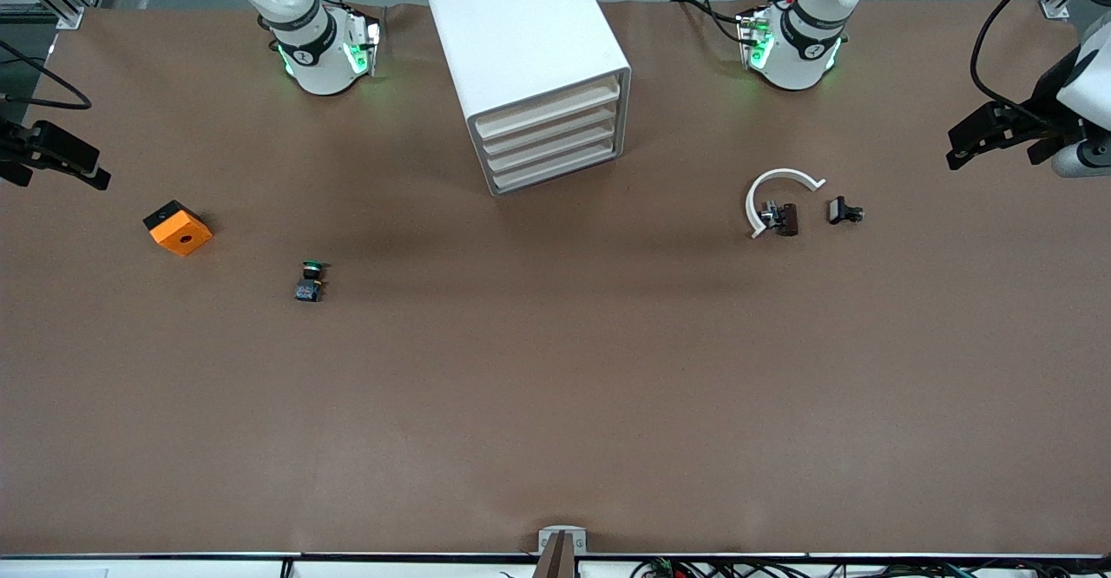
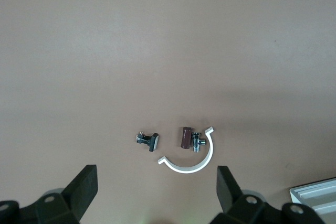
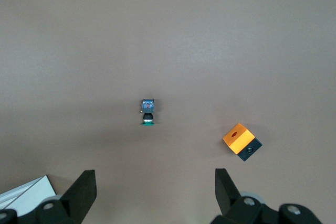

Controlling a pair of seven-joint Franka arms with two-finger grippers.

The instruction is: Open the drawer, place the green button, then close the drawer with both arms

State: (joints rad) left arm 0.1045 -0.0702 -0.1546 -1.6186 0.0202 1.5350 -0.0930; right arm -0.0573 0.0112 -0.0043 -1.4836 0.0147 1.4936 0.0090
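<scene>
The button [image 1: 309,281], green cap on a dark body, lies on the brown table toward the right arm's end, nearer the front camera than the white drawer cabinet [image 1: 529,66]. It also shows in the right wrist view [image 3: 147,113]. The cabinet's stacked drawers [image 1: 555,140] are all shut. My right gripper [image 1: 65,160] is open and empty, up over the table's edge at its own end; in its wrist view [image 3: 155,192] the fingers stand wide apart. My left gripper [image 1: 981,135] is open and empty over its own end; its wrist view [image 2: 156,192] shows the same.
An orange block with a hole [image 1: 178,227] lies beside the button, toward the right arm's end. A white curved piece [image 1: 777,192] and two small black clips [image 1: 785,218] [image 1: 844,211] lie toward the left arm's end.
</scene>
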